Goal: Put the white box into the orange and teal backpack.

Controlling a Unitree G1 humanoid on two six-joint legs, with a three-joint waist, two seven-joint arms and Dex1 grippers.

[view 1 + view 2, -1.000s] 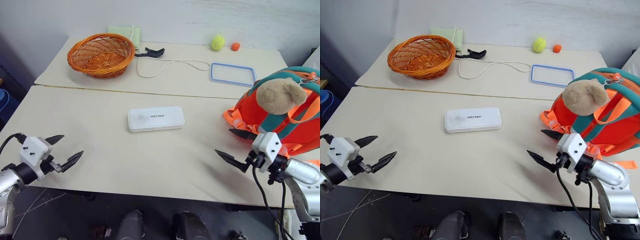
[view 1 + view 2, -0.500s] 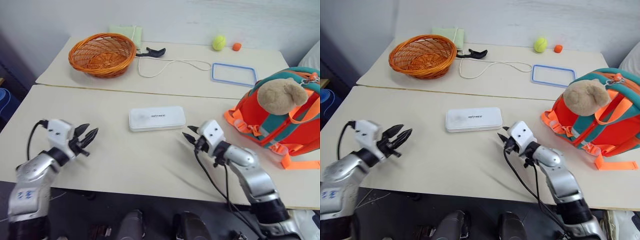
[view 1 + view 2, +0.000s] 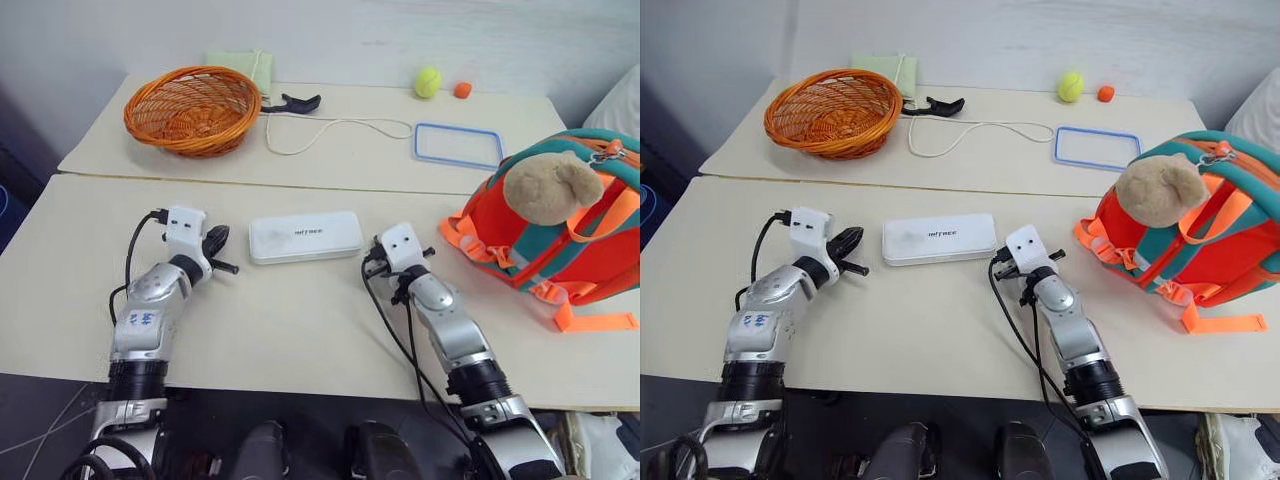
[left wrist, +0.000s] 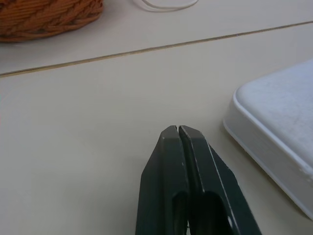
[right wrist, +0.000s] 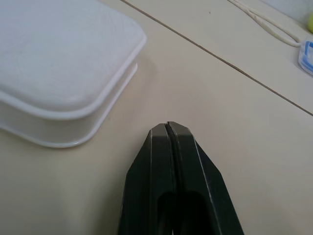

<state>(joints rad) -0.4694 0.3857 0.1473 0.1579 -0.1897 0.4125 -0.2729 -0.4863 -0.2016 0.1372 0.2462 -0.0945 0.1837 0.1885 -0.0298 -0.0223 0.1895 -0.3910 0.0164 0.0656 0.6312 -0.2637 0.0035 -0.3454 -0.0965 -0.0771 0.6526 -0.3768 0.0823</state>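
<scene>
A woven orange basket (image 3: 187,108) sits beside a green cloth (image 3: 240,66), a black tool (image 3: 287,102), a white cord (image 3: 335,128), a blue-rimmed lid (image 3: 458,145), a tennis ball (image 3: 428,81) and a small orange ball (image 3: 462,90)

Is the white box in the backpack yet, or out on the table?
Out. The white box lies flat on the table, apart from the backpack.

Bright even light, soft shadows, sharp

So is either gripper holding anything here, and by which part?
Nothing is held. Both grippers, left and right, have their fingers shut on nothing, one off each end of the white box.
</scene>
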